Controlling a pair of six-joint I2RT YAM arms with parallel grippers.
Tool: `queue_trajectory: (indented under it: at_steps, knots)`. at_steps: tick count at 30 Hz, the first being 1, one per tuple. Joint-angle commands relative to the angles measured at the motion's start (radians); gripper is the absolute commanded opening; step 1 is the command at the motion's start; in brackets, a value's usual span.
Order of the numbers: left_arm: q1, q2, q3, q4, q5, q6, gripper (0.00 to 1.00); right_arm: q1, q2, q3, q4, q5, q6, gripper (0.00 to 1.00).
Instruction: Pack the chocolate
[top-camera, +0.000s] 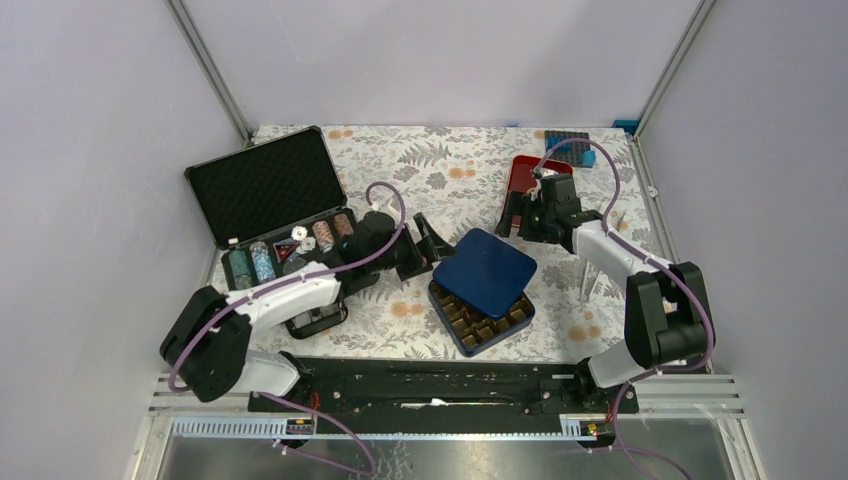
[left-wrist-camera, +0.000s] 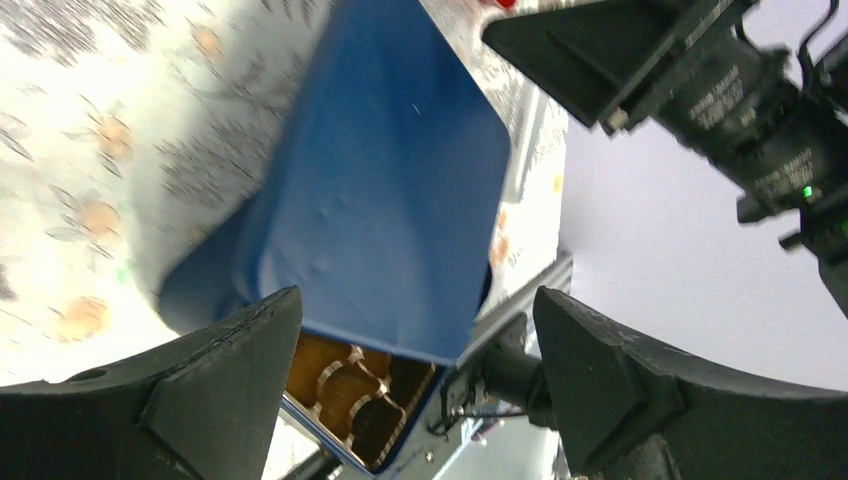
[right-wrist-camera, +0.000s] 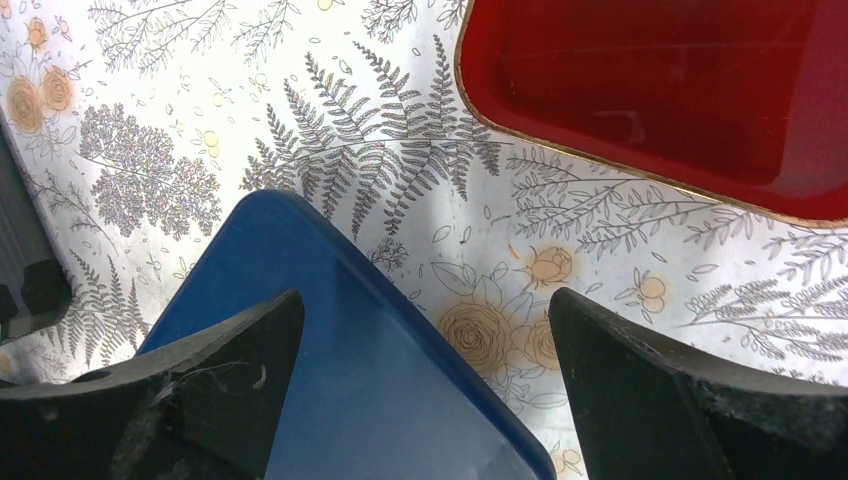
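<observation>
A blue tin (top-camera: 497, 331) with a brown grid insert stands at the table's middle. A blue lid (top-camera: 485, 268) lies askew on it and covers most of the tin. The uncovered front cells are empty, and so are those in the left wrist view (left-wrist-camera: 376, 423) under the lid (left-wrist-camera: 385, 190). My left gripper (top-camera: 432, 245) is open and empty at the lid's left edge, and its jaws (left-wrist-camera: 415, 330) straddle the lid's left corner without touching. My right gripper (top-camera: 513, 218) is open and empty above the lid's far corner (right-wrist-camera: 380, 400).
An open black case (top-camera: 265, 190) with poker chips (top-camera: 290, 250) stands at the left. A red tray (top-camera: 523, 176) lies behind the right gripper and shows in the right wrist view (right-wrist-camera: 660, 90). A blue item (top-camera: 570, 148) sits at the back right.
</observation>
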Motion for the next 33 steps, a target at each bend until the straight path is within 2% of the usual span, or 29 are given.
queue_trajectory:
  at_steps: [1,7,20,33]
  knots:
    - [0.078,0.074,0.087,-0.007,0.078,0.091,0.91,-0.005,0.050,0.055,0.032,-0.059,-0.024,1.00]
    - [0.119,0.164,0.141,-0.009,0.150,0.127,0.91,-0.004,0.050,0.034,0.033,-0.159,-0.002,1.00]
    - [0.136,0.235,0.093,0.068,0.213,0.103,0.91,-0.004,-0.089,-0.110,0.014,-0.190,0.011,0.99]
    - [0.136,0.255,0.106,0.075,0.232,0.114,0.91,-0.005,-0.233,-0.179,-0.098,-0.231,-0.025,0.97]
